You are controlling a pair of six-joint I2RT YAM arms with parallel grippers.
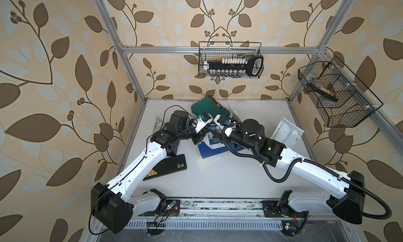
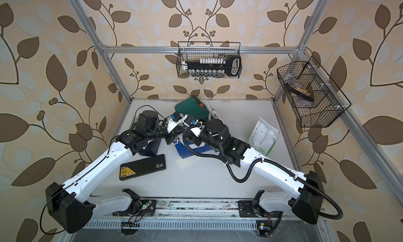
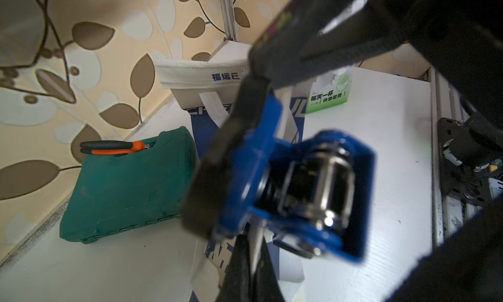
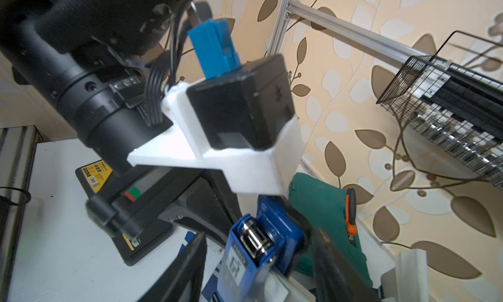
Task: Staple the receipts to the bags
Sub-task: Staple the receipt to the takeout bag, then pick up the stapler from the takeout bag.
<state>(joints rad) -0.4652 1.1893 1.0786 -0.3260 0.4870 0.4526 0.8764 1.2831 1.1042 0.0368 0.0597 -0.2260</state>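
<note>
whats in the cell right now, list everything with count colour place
tool case: 1, dark green, back centre
pliers: 1, orange-black handles, on tool case
navy-and-white bags: 3, centre, left side, right of tool case
green-and-white bag: 1, right side
receipt: 1 clear, cream, before centre bag
black case: 1, yellow label, front left
stapler: 1, blue, held above centre bag
wire baskets: 2, black, back rail with socket set, right rail
left claw: 1, black, shut, gripping stapler
right claw: 1, black, open, reaching for stapler

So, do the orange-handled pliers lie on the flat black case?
No, the left wrist view shows the pliers resting on the dark green case beside the wall.
</note>
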